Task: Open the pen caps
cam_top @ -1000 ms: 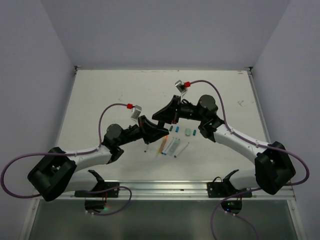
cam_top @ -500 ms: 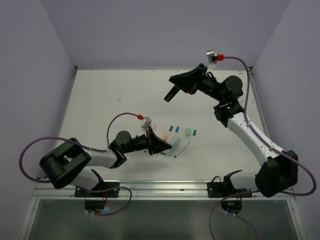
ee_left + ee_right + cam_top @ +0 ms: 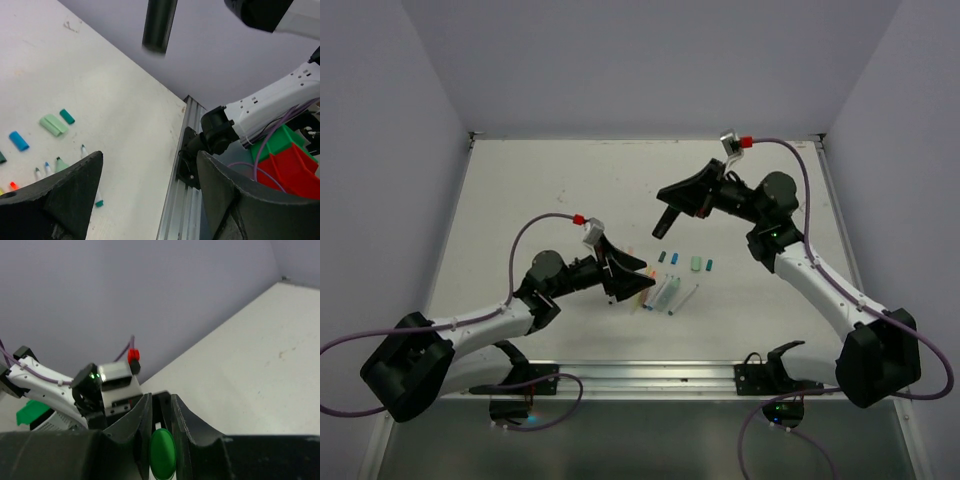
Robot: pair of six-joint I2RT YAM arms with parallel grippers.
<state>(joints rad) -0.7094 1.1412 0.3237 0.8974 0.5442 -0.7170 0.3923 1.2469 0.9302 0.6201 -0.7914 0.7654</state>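
Several uncapped pens lie side by side on the white table. Loose pen caps rest just beyond them: a blue one, a pale mint one and a teal one. My left gripper hovers well above the pens' left end, its jaws open with nothing between them. My right gripper hangs raised above the table behind the caps. In the right wrist view it is shut on a thick dark marker, its green end seen end-on.
An aluminium rail runs along the table's near edge with the arm mounts on it. Red and green bins sit beyond that rail. Grey walls close the table on three sides.
The two grippers, close together a second ago, have pulled apart. The right one swung up and back with the dark, green-ended marker. The left one stayed well above the pens and its jaws opened.
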